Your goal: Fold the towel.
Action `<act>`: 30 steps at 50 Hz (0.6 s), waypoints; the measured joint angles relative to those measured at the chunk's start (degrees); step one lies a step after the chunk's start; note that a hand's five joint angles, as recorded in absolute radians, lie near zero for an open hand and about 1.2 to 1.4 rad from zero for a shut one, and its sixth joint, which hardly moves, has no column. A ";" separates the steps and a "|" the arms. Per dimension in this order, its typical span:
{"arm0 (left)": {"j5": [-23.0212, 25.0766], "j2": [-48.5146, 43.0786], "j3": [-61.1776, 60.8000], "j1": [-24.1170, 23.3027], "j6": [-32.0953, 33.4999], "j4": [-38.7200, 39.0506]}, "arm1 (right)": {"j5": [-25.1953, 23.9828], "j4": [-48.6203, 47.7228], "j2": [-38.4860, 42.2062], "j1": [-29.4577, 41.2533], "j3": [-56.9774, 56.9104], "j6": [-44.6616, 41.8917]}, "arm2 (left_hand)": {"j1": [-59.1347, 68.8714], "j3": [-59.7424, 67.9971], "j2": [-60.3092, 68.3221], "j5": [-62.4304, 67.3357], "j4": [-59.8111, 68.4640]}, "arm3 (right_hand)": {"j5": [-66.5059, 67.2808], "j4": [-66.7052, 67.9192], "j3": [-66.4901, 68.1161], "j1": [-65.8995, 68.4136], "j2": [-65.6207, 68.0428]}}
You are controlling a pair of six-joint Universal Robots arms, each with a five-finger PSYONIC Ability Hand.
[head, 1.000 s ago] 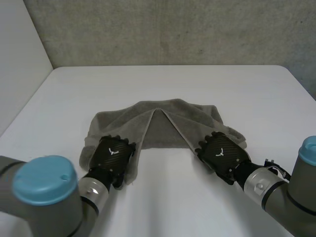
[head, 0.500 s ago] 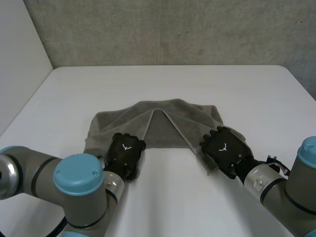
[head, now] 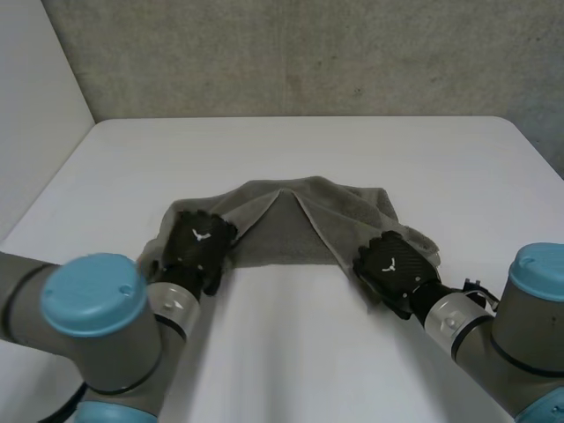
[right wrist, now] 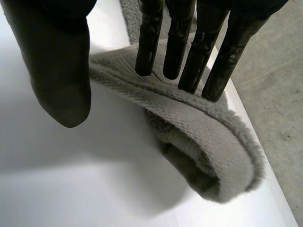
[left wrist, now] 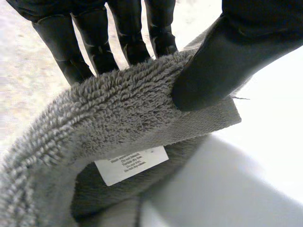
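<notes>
Now, on the white worktop [head: 291,150], the grey towel [head: 291,229] lies around the middle, with bare worktop in front of it. The left hand [head: 198,247] pinches the towel's near left corner between thumb and fingers, while the right hand [head: 392,269] rests straight fingers on the rolled right corner, thumb clear. A white label [left wrist: 131,164] shows under the left hand's fold.

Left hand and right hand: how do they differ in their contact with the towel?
The left hand pinches the towel at its edge between thumb and fingers; the right hand rests straight fingers on it, thumb apart. The left hand is near the white label; the right hand is on a rolled part. Both are at its near corners.
</notes>
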 measured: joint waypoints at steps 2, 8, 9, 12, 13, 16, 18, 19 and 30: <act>0.07 1.25 -0.59 0.71 -0.26 0.00 | -0.06 -0.42 0.71 0.32 -0.26 0.06 | 0.00 0.02 0.00 0.00 0.00 | 1.05 1.05 1.14 0.99 1.03; 0.27 4.05 -1.85 2.42 -2.65 0.00 | 0.00 -2.73 2.72 0.93 -0.65 0.26 | 0.00 0.05 0.00 0.00 0.00 | 9.11 9.40 9.46 9.31 9.97; 0.30 4.29 -1.95 2.62 -3.42 -0.03 | 0.04 -3.33 2.94 1.04 -0.63 0.47 | 0.00 0.05 0.00 0.00 0.00 | 12.94 13.18 13.23 13.65 14.46; 0.35 4.51 -2.04 2.92 -4.94 -0.10 | 0.10 -4.46 3.22 1.26 -0.54 1.33 | 0.00 0.05 0.00 0.00 0.00 | 21.02 20.99 21.07 21.84 21.88; 0.36 4.52 -2.04 3.02 -5.45 -0.12 | 0.11 -4.85 3.27 1.33 -0.50 1.87 | 0.00 0.05 0.00 0.00 0.00 | 24.65 24.60 24.54 25.37 25.45; 0.38 4.53 -2.01 3.28 -6.37 -0.17 | 0.09 -5.58 3.30 1.37 -0.44 3.75 | 0.00 0.06 0.00 0.00 0.00 | 37.35 37.07 36.51 37.96 38.06; 0.38 4.64 -1.96 3.54 -6.69 -0.21 | 0.07 -5.96 3.20 1.30 -0.44 5.51 | 0.00 0.06 0.00 0.00 0.00 | 40.29 40.06 38.96 40.03 39.48; 0.38 4.71 -1.96 3.64 -6.74 -0.22 | 0.08 -6.03 3.12 1.26 -0.43 5.97 | 0.00 0.06 0.00 0.00 0.00 | 40.29 40.20 39.00 40.03 39.48; 0.43 11.30 -1.87 7.42 -6.98 -1.01 | 0.48 -5.16 -10.16 -2.28 -1.59 19.33 | 0.00 0.09 0.00 0.00 0.77 | 40.29 40.20 39.03 40.03 39.48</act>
